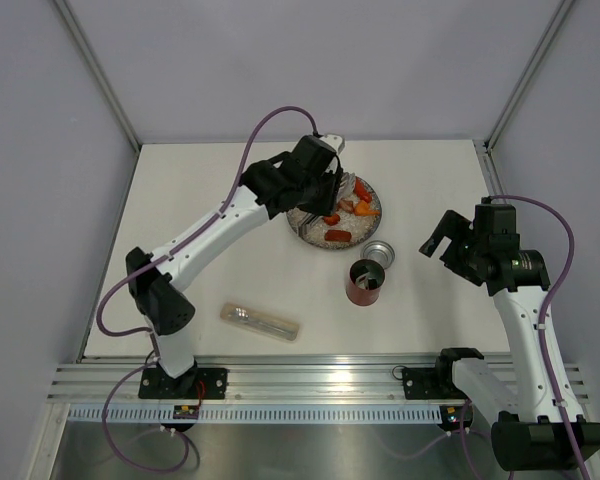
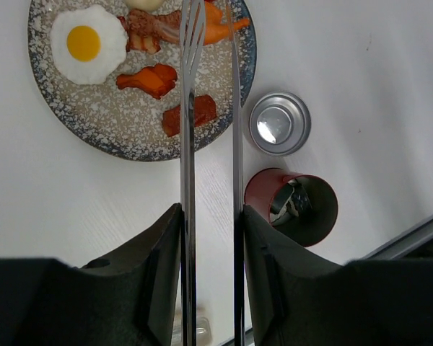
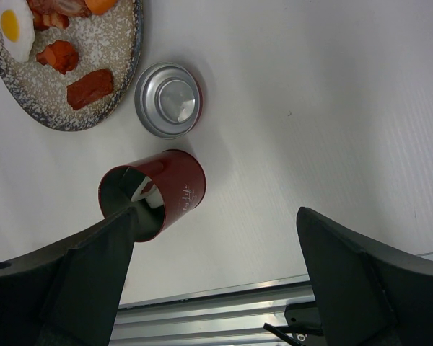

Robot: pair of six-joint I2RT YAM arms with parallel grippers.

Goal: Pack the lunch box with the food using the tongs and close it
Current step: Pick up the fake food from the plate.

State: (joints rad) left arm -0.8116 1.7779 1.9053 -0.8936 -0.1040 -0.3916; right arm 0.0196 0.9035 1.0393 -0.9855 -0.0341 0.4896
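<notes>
**Tongs over the plate, lunch box open beside it**

The tongs (image 2: 188, 130) are carried by the left gripper (image 2: 211, 231). Its jaws are clamped across both thin arms and press them partway together, so a narrow gap is left between the tips. The tips hang over the far side of the speckled plate (image 2: 86, 108), where the food (image 2: 150, 79) lies: an orange shrimp (image 2: 218, 27) under the tips, a fried egg (image 2: 86, 45) and a red-brown sausage (image 2: 200, 113). Whether the shrimp is touched cannot be told.

The lunch box (image 2: 263, 193) stands upright and open on the surface (image 2: 390, 86), near the plate's edge, and a black-and-white piece is seen inside it. The lid (image 2: 279, 124) lies just beside both the box and the plate, metal inside up. The right gripper (image 3: 215, 223) hovers by the box with its jaws wide apart and nothing held. A clear case (image 1: 260, 322) lies well apart, near the left arm's base.

The pieces are judged light and smooth, so slipping from the slim metal tips is likely. Each would best be pinched across its narrow middle, and the flat egg by its edge. The tongs look springy, so the squeeze would have to be kept up in transit. The box looks light and easily tipped, and could be steadied around its wall. The lid would be taken by its rim and turned over before closing.
</notes>
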